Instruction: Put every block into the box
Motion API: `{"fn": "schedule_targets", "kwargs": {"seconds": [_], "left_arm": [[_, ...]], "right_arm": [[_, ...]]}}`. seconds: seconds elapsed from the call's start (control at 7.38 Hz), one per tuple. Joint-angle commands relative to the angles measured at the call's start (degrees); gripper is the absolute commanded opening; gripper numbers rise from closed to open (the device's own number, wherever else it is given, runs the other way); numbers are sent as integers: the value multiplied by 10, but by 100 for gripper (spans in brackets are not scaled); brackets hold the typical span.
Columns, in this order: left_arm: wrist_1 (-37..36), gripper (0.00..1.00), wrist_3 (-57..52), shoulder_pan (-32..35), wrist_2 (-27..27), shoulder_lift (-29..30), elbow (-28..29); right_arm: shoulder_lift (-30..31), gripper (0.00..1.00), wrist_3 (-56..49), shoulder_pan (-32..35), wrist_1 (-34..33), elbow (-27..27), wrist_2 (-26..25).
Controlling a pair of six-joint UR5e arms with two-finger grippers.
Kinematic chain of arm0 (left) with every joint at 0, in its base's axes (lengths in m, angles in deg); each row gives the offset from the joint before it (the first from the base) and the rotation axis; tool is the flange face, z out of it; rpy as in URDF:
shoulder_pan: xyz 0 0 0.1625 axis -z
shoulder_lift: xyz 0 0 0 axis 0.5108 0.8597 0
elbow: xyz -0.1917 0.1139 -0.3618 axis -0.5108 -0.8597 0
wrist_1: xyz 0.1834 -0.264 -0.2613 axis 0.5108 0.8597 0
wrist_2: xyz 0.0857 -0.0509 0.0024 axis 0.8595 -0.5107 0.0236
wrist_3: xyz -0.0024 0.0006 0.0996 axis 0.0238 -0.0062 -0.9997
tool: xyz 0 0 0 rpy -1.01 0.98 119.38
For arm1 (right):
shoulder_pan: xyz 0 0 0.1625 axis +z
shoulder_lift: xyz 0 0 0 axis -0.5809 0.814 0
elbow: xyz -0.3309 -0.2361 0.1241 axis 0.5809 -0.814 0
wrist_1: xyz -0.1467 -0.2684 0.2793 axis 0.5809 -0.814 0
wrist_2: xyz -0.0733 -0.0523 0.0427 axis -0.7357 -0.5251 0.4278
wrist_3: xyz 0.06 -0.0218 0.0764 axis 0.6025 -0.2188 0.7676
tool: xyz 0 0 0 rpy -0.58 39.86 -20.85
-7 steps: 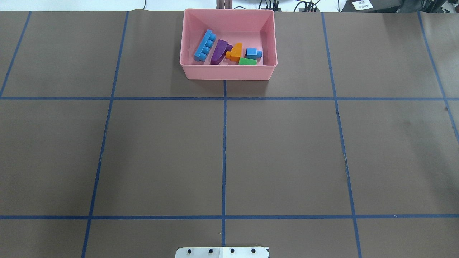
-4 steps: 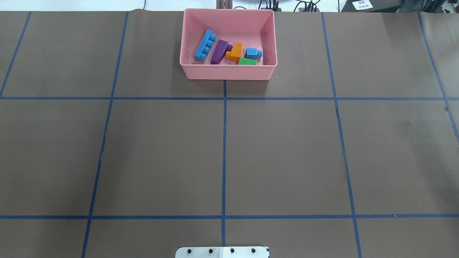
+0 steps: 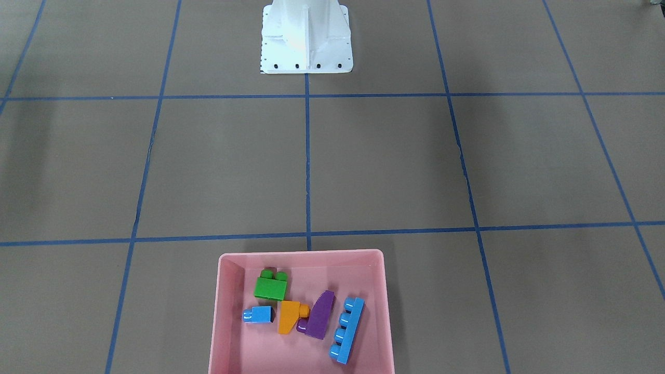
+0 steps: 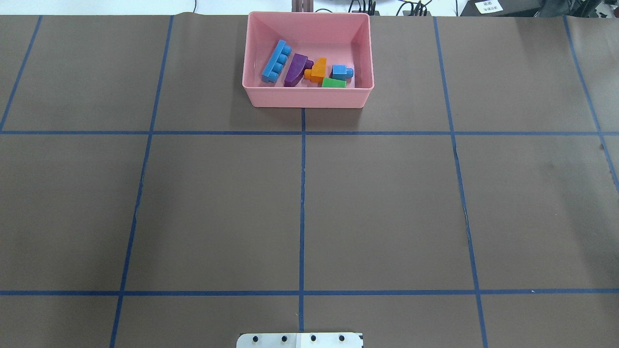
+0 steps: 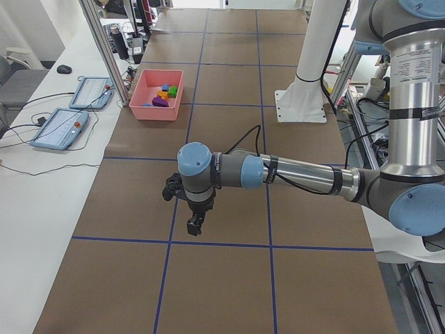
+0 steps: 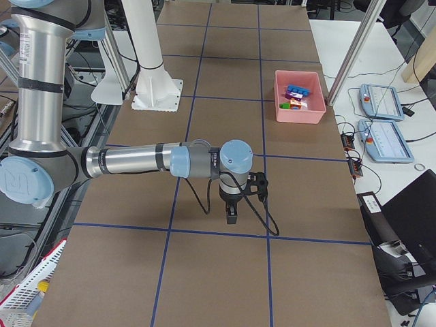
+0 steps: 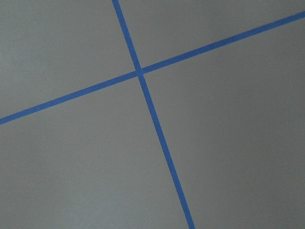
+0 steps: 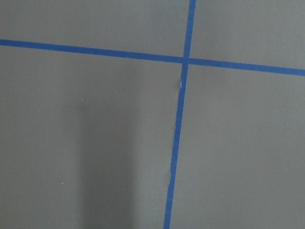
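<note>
Overhead exterior shows us all five studded plastic bricks, long blue [image 4: 276, 61], purple [image 4: 295, 70], orange [image 4: 317, 71], small blue [image 4: 342, 72] and green [image 4: 333, 83], inside the shallow pink plastic box [image 4: 304, 97], so nothing seems left to do; whether the left claw [image 5: 195, 224] or the right claw [image 6: 231, 216] is apart we cannot tell.

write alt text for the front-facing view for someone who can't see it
A pink box at the bottom edge of a brown table holds five toy blocks: green, small blue, orange, purple and long blue. Blue tape lines grid the table, and the white robot base stands at the top; no arm shows.
</note>
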Motion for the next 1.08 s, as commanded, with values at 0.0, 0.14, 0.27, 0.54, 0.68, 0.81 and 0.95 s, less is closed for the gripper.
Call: {"fn": "schedule_targets", "kwargs": {"seconds": [0.0, 0.14, 0.27, 0.54, 0.68, 0.81, 0.95], "left_arm": [[15, 100, 0, 0, 0, 1, 25], [41, 100, 1, 0, 0, 2, 43], [49, 100, 1, 0, 0, 0, 51], [49, 100, 37, 0, 0, 2, 50], [49, 100, 56, 0, 0, 1, 49], [49, 100, 89, 0, 0, 0, 49], [49, 100, 107, 0, -1, 0, 49]], "right_arm": [[-1, 100, -2, 2, 0, 1, 3], [-1, 100, -2, 2, 0, -6, 1], [-1, 100, -1, 2, 0, -7, -1], [-1, 100, 3, 2, 0, -5, 0], [-1, 100, 3, 2, 0, -5, 0], [-1, 100, 3, 2, -1, -6, 0], [-1, 100, 4, 2, -1, -6, 1]]}}
